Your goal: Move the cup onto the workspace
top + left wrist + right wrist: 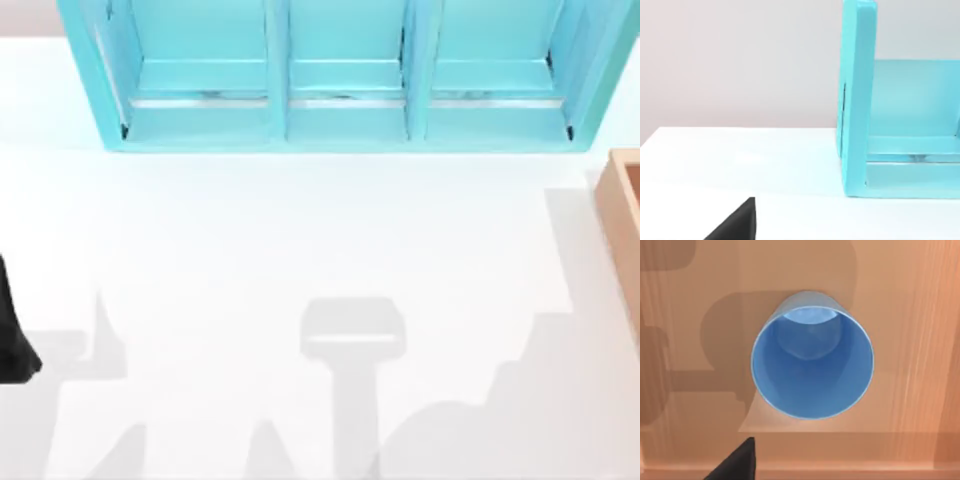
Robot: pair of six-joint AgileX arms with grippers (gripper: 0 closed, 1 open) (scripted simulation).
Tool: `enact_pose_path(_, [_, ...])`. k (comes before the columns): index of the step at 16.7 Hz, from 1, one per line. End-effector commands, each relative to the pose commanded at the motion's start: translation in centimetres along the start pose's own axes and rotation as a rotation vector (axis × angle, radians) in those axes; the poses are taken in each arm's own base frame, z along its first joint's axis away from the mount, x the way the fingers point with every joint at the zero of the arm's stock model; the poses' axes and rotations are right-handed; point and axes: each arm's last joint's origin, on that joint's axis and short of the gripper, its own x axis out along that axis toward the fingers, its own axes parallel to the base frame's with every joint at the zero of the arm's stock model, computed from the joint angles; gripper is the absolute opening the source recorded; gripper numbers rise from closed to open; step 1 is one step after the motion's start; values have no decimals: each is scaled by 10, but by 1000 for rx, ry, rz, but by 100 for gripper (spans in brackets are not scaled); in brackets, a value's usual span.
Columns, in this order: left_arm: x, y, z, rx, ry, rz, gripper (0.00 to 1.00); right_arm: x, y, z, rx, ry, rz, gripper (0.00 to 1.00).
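The cup (812, 370) is a translucent blue tumbler standing upright on the tan wooden floor of the box (900, 300). I look straight down into its open mouth in the right wrist view. My right gripper hovers above it and apart from it, with a black tip (737, 464) at the picture's edge. The workspace (300, 230) is the broad white table surface in the top view. My left arm (12, 340) is parked at the table's left edge, and a black tip of its gripper (737, 222) hangs over the white surface.
A turquoise three-bay shelf unit (340, 100) stands along the back of the table, and its side wall (857, 100) is close in the left wrist view. The tan wooden box (625, 210) sits at the table's right edge.
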Motion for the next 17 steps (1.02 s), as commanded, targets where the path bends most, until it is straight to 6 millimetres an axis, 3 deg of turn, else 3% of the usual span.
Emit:
enact_pose_path(3, [0, 0, 0, 0, 0, 0, 100, 11, -1, 1, 4, 7, 3, 100])
enact_pose_path(11, [0, 0, 0, 0, 0, 0, 100, 92, -1, 1, 3, -3, -1, 100])
enact_pose_path(17, [0, 0, 0, 0, 0, 0, 100, 100, -1, 0, 4, 2, 1, 100])
